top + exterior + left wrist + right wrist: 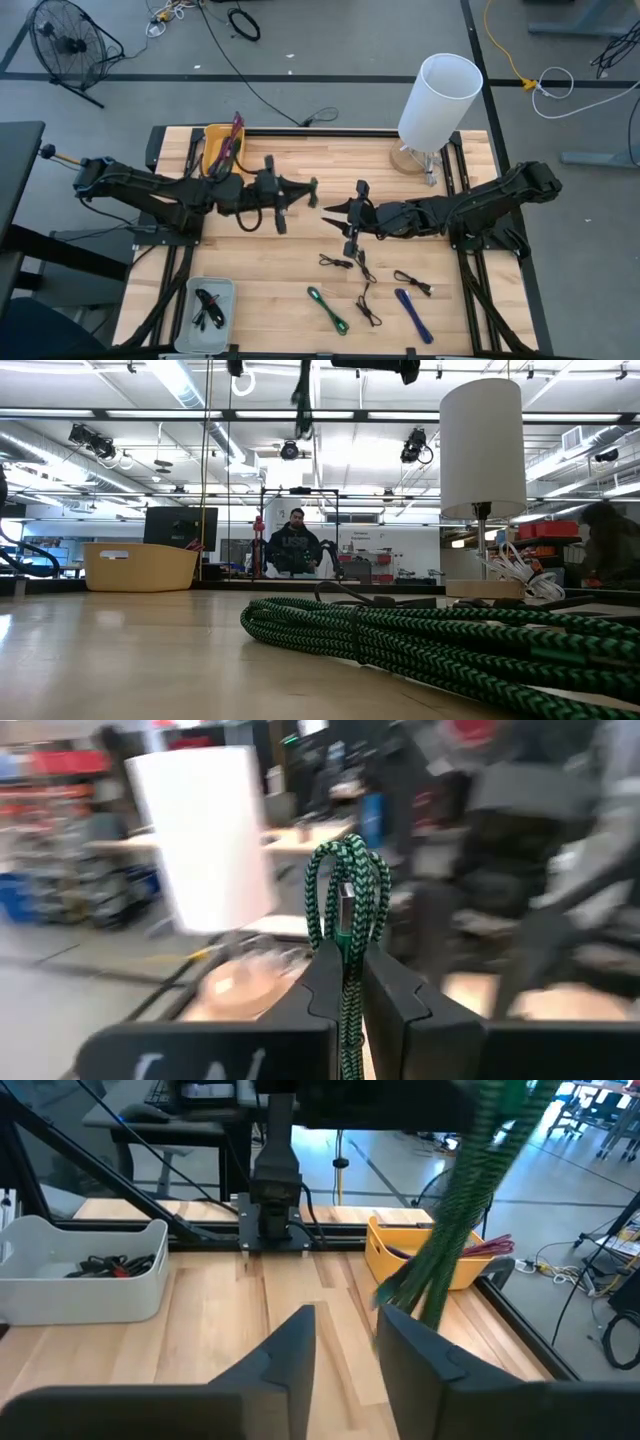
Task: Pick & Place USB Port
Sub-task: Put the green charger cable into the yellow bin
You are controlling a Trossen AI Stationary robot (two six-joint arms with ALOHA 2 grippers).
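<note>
Pinching the green braided cable [347, 910] tight in our left gripper [347, 982] near frame centre, our right gripper [345, 1338] half-spread alongside, letting the cable [455, 1220] dangle past its finger, lamp [437, 100] upper right.

Two arms, matte black, six joints each, boxy links w/ rounded housings. Left arm [150, 190]: black cable looped under wrist. Right arm [480, 205]: same build, bulkier shoulder block. Left gripper [345, 990]: two flat black fingers, angular, chamfered tips; white lettering on black crossbar, unreadable. Right gripper [345, 1345]: two broad dark wedge fingers, smooth, unmarked.
</note>
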